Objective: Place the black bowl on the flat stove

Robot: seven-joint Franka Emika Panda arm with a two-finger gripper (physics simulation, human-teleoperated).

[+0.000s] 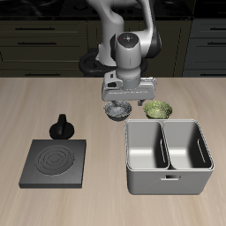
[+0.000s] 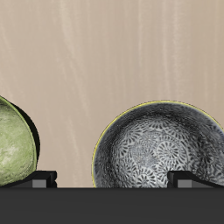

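The black bowl (image 1: 117,110) stands on the table behind the bin, dark with a speckled whitish inside. In the wrist view the black bowl (image 2: 162,144) is close below me. My gripper (image 1: 122,100) hangs just above it, open and empty. In the wrist view my gripper (image 2: 115,179) has one fingertip (image 2: 188,178) over the bowl's inside and the other outside its rim, toward the green bowl. The flat stove (image 1: 55,162), a black square plate with grey rings, lies near the table's front edge, well away from the bowl.
A green-patterned bowl (image 1: 158,108) sits right beside the black bowl; it also shows in the wrist view (image 2: 13,144). A grey two-compartment bin (image 1: 168,177) stands in front of both bowls. The stove's small black knob stands just behind its plate.
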